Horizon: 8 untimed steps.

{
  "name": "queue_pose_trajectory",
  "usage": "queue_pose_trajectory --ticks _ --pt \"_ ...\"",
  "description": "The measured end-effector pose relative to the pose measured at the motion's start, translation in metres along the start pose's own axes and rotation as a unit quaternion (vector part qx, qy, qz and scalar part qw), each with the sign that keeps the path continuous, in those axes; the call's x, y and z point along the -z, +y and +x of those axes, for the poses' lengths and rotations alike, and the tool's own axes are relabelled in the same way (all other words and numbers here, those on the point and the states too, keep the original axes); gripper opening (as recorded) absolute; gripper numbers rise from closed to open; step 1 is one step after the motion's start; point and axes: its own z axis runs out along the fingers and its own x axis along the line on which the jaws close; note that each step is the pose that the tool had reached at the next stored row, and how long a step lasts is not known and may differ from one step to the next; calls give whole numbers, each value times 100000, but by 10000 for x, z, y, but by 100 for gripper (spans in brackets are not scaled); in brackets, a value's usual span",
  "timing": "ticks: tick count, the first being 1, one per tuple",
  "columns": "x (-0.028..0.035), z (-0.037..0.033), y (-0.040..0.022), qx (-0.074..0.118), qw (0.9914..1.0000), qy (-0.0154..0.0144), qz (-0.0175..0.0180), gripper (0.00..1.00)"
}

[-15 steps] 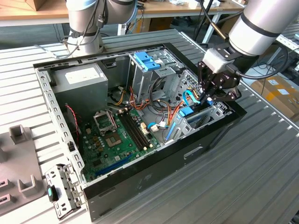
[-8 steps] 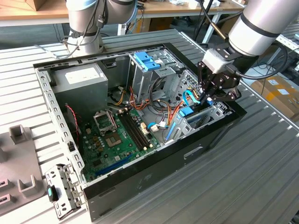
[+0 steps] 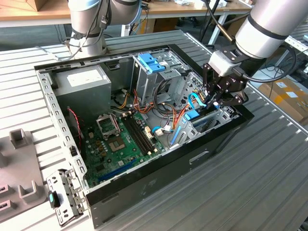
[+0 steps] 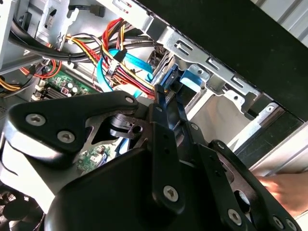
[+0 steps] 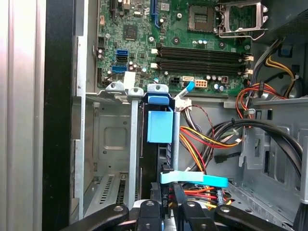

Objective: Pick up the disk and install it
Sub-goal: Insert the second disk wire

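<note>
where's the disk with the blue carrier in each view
Exterior view: the disk stands on edge in the metal bay at the case's front corner, just under the gripper.
First wrist view: disk in the bay slot, near the motherboard's edge.
Second wrist view: disk beyond the gripper, by the bay's rim.
Shared landmark: the light blue flat cable beside it.

Even, bright light falls across the exterior view, with soft shadows inside the computer case (image 3: pixel 144 187). In the second wrist view the claw (image 4: pixel 161 103) looms dark and blurred.
</note>
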Motion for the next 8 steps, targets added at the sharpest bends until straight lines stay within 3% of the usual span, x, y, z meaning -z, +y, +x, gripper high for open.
queue_pose_trajectory --ticks 2,8 --pt "40 -4 0 -3 100000 -7 1 24" --pt "240 -22 -3 -1 100000 4 6 24"
